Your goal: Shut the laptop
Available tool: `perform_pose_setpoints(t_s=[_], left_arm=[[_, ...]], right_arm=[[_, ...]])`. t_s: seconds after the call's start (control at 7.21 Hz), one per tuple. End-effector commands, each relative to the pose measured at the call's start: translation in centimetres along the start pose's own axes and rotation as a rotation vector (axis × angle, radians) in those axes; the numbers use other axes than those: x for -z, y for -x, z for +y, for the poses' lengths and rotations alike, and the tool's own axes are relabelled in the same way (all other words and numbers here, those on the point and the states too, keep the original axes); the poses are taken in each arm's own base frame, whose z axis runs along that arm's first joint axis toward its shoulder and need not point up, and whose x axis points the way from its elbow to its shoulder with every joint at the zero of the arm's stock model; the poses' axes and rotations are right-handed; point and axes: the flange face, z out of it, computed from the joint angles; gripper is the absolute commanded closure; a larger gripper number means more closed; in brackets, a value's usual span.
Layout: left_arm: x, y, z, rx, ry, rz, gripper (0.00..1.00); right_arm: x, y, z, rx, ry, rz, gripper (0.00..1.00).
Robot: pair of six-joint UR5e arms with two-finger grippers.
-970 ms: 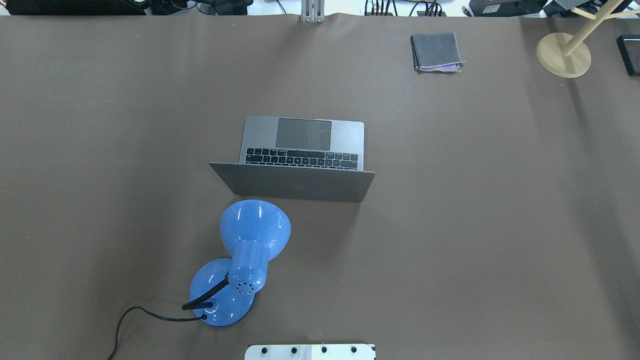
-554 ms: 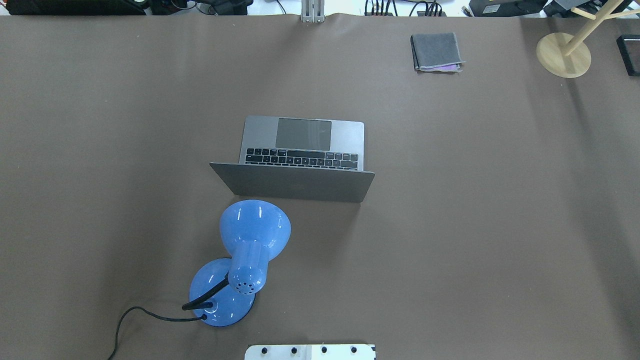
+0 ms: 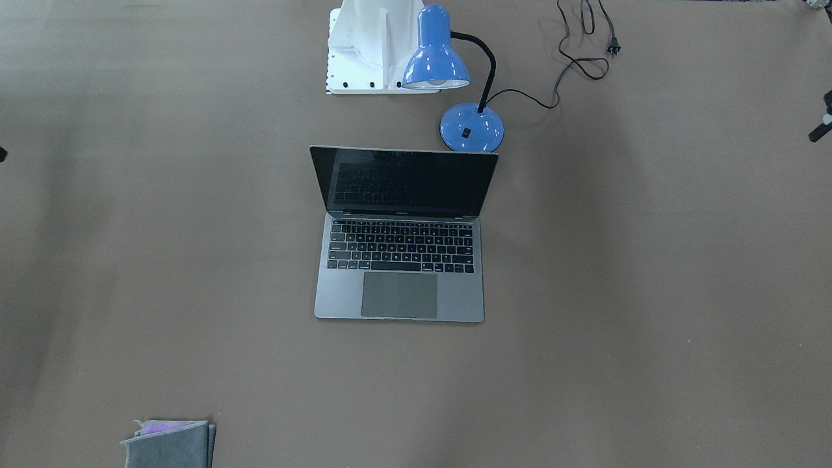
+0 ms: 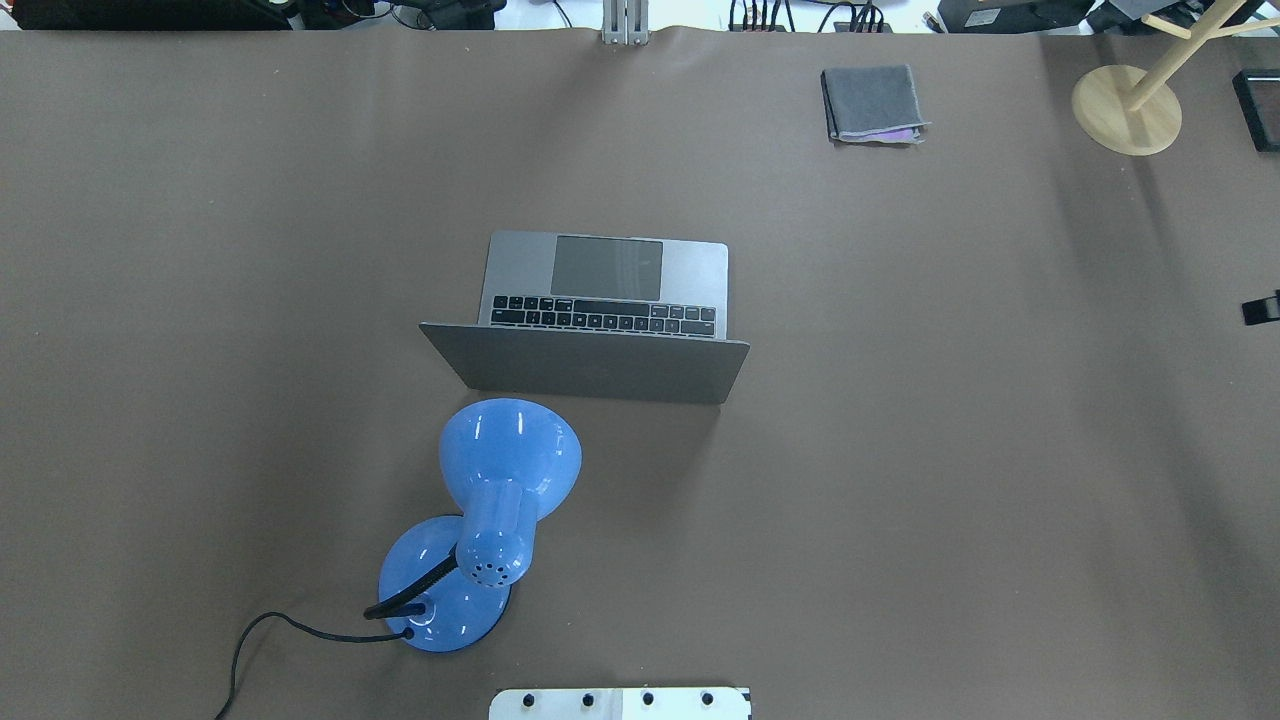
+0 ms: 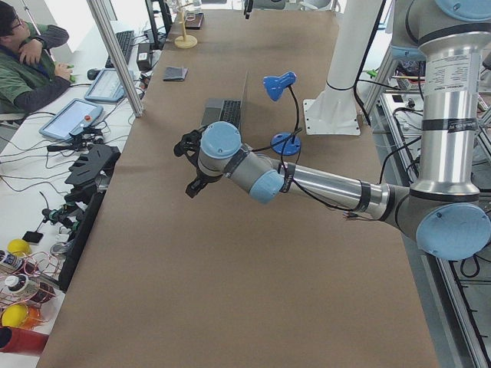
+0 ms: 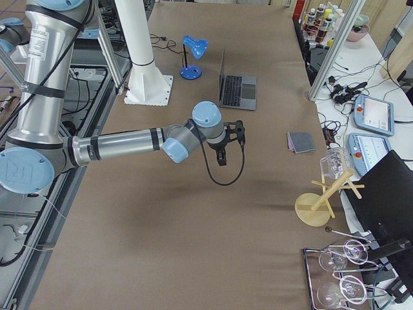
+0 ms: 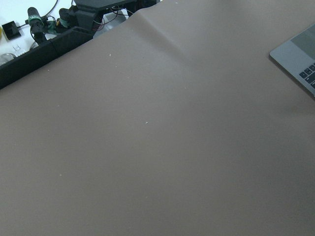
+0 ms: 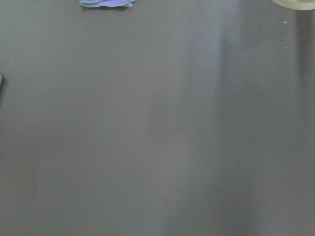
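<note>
The laptop (image 4: 610,290) stands open in the middle of the brown table, its lid upright and its grey back towards the robot. Its black screen and keys face the front-facing camera (image 3: 400,260). One corner of it shows in the left wrist view (image 7: 298,59). My left gripper (image 5: 193,165) hovers over the table well to the laptop's left, a part of it at the front-facing view's edge (image 3: 820,127). My right gripper (image 6: 227,141) hovers well to the laptop's right, only a black tip in the overhead view (image 4: 1262,310). I cannot tell whether either is open or shut.
A blue desk lamp (image 4: 505,470) with a black cord stands just behind the laptop's lid, on the robot's side. A folded grey cloth (image 4: 872,103) lies far right. A wooden stand (image 4: 1127,108) is at the far right corner.
A black tip of my right gripper has come in at the overhead view's right edge. The laptop and lamp have not moved.
</note>
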Motion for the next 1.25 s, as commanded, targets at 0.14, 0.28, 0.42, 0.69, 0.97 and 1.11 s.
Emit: perform_pose_setpoints(t_s=[0.14,0.28,0.42,0.69,0.97,1.11], left_arm=[[-5.0,-6.0,-2.4,0.173,-0.007,0.115,0.02],[-7.7,-9.9,-3.6,0.225,-0.002,0.185,0.03],[-10.1,-13.5,-5.0,0.253,0.02,0.247,0.03],[-11.7,-17.4,-6.9,0.288,0.046,0.306,0.42],[-13.5,-20.0,-7.4,0.312,0.052,0.306,1.0],[-15.3,-22.5,-7.1,0.374,0.064,0.299,1.0]], right_arm=[[-6.5,14.5,3.5,-0.112,-0.028,-0.105,0.06],[-7.6,16.9,5.3,-0.13,-0.017,-0.115,0.11],[-7.8,18.7,6.7,-0.148,0.008,-0.137,0.23],[-8.4,22.0,9.3,-0.166,0.039,-0.169,0.71],[-9.8,23.7,11.4,-0.143,0.03,-0.165,1.0],[-10.4,25.4,12.9,-0.168,0.003,-0.169,1.0]])
